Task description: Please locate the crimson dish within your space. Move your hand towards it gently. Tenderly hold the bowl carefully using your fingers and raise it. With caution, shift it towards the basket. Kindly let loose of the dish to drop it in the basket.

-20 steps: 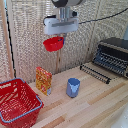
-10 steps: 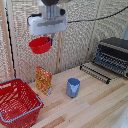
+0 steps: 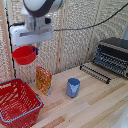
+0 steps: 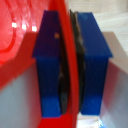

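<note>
The red bowl [image 3: 24, 55] hangs in the air, held by its rim in my gripper [image 3: 35, 50], high above the table. It is above and a little to the exterior view's right of the red wire basket [image 3: 17, 102], which stands at the front on the exterior view's left. In the wrist view the two blue fingers [image 4: 50, 65] are closed on the bowl's red rim [image 4: 67, 55], one finger on each side of it. The bowl's inside [image 4: 17, 40] fills one side of that view.
An orange snack packet [image 3: 43, 80] stands upright just to the exterior view's right of the basket. A blue cup [image 3: 73, 87] stands mid-table. A black toaster oven [image 3: 111, 56] with its door down sits at the exterior view's right. A slatted wall is behind.
My gripper has carried the bowl steadily toward the exterior view's left, from above the packet to nearly above the basket. Its height has stayed about the same.
</note>
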